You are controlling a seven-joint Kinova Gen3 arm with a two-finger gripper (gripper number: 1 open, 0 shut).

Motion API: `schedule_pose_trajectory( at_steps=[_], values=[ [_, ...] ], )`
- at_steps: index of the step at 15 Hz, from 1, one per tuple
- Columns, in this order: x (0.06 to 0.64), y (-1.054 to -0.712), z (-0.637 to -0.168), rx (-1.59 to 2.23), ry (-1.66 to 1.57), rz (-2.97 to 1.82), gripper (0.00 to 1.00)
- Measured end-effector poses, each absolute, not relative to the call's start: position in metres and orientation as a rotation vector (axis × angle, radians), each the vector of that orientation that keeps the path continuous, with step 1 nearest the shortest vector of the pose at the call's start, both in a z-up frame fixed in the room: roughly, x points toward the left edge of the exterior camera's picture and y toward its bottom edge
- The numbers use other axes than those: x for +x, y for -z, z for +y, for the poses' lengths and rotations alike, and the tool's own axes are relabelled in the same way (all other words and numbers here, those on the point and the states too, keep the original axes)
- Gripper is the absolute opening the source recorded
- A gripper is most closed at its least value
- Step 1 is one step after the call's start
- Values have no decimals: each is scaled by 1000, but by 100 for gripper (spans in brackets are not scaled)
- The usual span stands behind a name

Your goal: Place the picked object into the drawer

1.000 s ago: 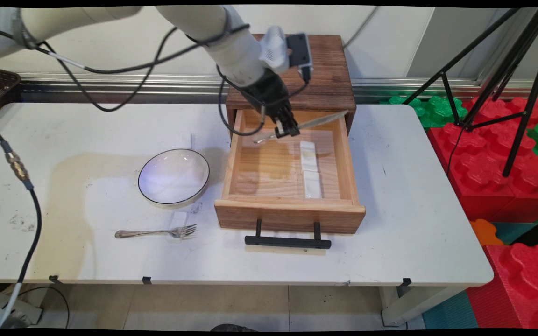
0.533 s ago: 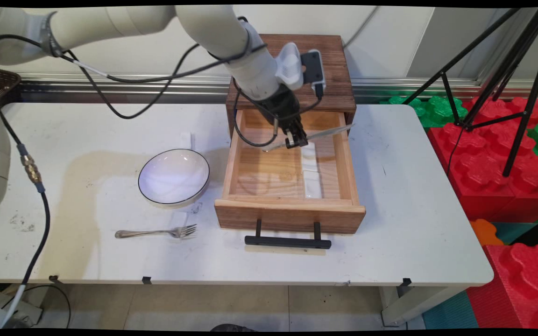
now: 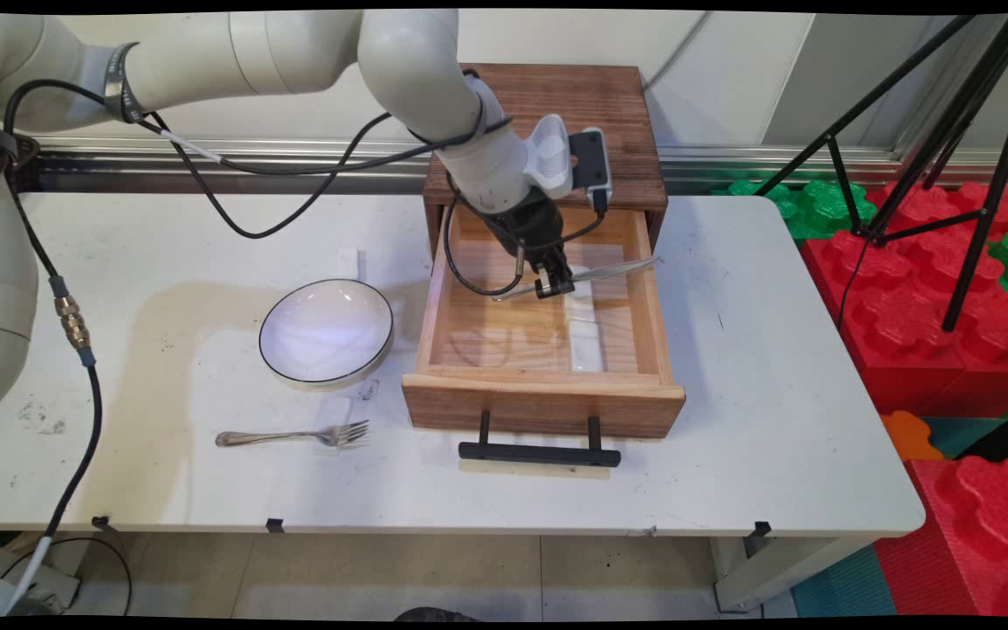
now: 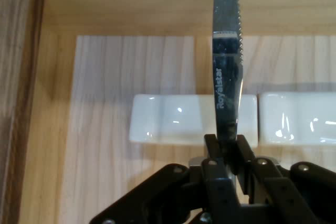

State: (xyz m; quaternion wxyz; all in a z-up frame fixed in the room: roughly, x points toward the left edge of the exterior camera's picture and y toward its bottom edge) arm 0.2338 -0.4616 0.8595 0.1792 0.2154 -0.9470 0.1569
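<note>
White worktop [image 3: 775,394] carries an open wooden drawer [image 3: 543,407] at frame centre, w/ a bowl [image 3: 325,332] and fork [image 3: 294,435] to its left. Gripper [image 3: 555,286] is clamped on a knife [image 3: 618,267] held over the drawer, blade toward frame right, above two white rests [image 4: 193,119] on the drawer floor.

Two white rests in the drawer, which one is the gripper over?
The far rest, toward the drawer's back. The gripper, clamping the knife, hangs right over it; the near rest lies clear, toward the drawer front.
</note>
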Motion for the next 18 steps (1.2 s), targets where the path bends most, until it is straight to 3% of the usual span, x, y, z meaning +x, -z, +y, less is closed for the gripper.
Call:
schedule_pose_trajectory(
  at_steps=[18],
  values=[
    [245,-825,-469,619,-430,-2695,0]
  ],
)
